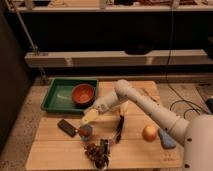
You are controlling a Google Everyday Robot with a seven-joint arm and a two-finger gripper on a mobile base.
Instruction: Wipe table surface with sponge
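The light tan wooden table surface (55, 150) fills the lower part of the camera view. The sponge (166, 138), a small blue-grey block, lies near the table's right edge, just right of an onion (149, 133). My arm reaches from the lower right over the middle of the table. The gripper (90, 118) is left of centre, low over the wood, just above a small blue-grey cup (86, 132). It is far to the left of the sponge.
A green tray (55, 97) with an orange bowl (83, 93) sits at the table's back left. A dark flat block (66, 127) lies left of the cup. A dark clustered object (97, 151) and a thin black utensil (120, 129) lie near the front centre.
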